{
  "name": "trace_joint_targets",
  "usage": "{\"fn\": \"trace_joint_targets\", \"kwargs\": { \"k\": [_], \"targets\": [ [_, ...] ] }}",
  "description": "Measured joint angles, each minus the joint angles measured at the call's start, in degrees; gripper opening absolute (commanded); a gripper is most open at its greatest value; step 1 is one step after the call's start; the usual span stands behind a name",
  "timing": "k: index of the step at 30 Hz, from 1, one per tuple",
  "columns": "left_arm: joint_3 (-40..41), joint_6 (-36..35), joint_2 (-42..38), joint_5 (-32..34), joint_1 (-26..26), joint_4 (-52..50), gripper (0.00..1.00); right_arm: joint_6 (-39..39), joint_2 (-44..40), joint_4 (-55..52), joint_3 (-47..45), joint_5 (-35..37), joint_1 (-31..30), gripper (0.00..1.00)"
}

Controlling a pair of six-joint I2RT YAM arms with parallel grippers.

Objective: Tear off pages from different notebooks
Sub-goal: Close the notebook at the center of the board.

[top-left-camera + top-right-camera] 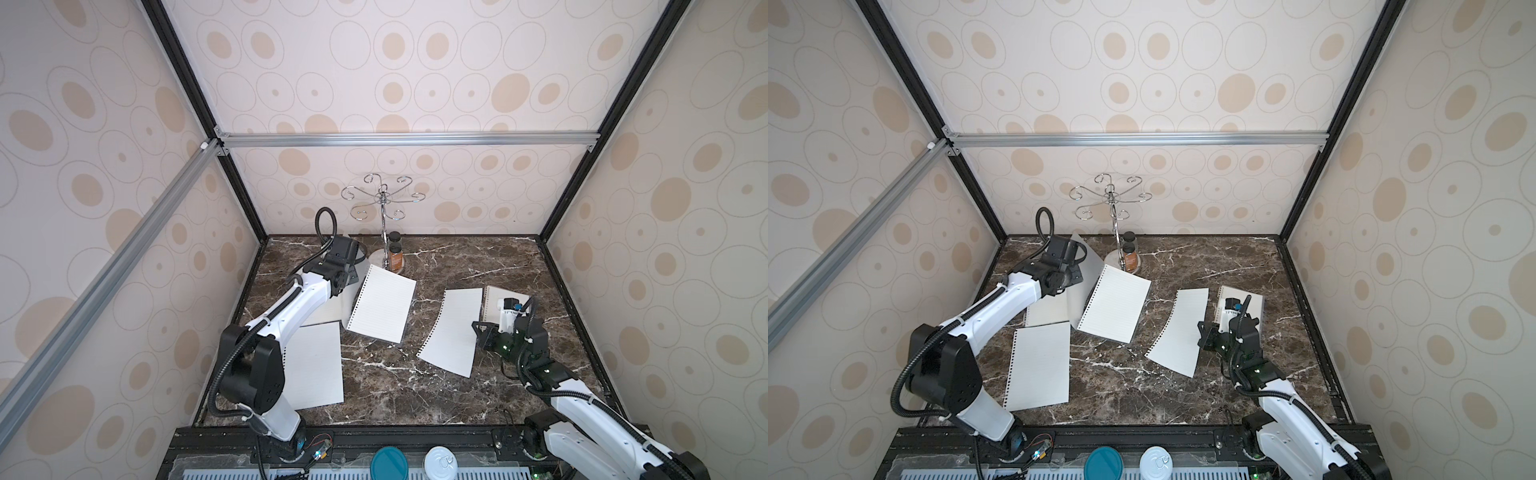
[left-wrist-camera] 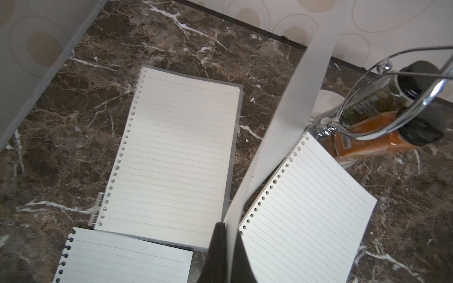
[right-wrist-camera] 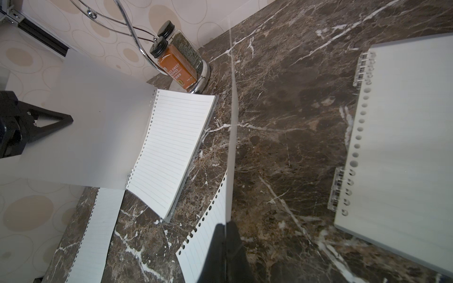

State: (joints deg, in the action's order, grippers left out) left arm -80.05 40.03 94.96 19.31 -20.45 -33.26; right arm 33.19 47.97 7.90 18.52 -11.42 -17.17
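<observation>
Three notebooks lie on the marble table. The middle notebook (image 1: 382, 309) (image 2: 306, 201) shows a lined sheet, and its translucent grey cover (image 1: 1090, 259) (image 2: 282, 122) stands lifted, with my left gripper (image 2: 226, 225) (image 3: 66, 120) shut on it. Partly under my left arm lies a second notebook (image 2: 176, 152). In front of it rests a loose page (image 1: 316, 365) (image 2: 122, 259). My right gripper (image 1: 478, 332) (image 3: 226, 223) is shut on the edge of another loose page (image 1: 453, 332) (image 3: 210, 232), which curves up off the table. Just behind that gripper lies the right notebook (image 1: 494, 299) (image 3: 404, 147).
A chrome hook stand (image 1: 382, 208) rises at the back centre, with two spice jars (image 1: 395, 257) on its base close to the middle notebook's far corner. A teal lid (image 1: 388, 463) and a can (image 1: 440, 463) sit on the front rail. Walls enclose three sides.
</observation>
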Motion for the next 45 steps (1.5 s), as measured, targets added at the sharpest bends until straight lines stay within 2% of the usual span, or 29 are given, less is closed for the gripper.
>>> {"fn": "trace_joint_targets", "kwargs": {
  "k": [3, 9, 19, 23, 32, 45],
  "targets": [
    [-2.8, -0.6, 3.0, 1.2, 0.5, -0.9, 0.00, 0.3, 0.2, 0.2, 0.0, -0.7, 0.0, 0.00],
    [-2.2, -0.6, 3.7, -0.3, 0.8, -0.6, 0.00, 0.7, 2.1, 0.8, 0.0, -1.5, 0.0, 0.00],
    [12.1, 6.1, -4.3, -9.6, -1.7, 5.5, 0.00, 1.4, 2.8, 1.7, 0.0, -2.1, 0.0, 0.00],
    [13.8, 8.5, -7.4, -11.3, -3.2, 6.6, 0.00, 1.5, 3.5, 2.0, 0.0, -2.3, 0.0, 0.00],
    [8.4, 8.6, -6.2, -8.4, -3.6, 2.5, 0.00, 1.5, 3.3, 1.8, 0.0, -2.0, 0.0, 0.00],
    [12.9, 6.1, -15.3, -5.7, -3.6, -2.0, 0.00, 1.5, -0.4, -0.2, -0.7, 1.2, 0.1, 0.00]
  ]
}}
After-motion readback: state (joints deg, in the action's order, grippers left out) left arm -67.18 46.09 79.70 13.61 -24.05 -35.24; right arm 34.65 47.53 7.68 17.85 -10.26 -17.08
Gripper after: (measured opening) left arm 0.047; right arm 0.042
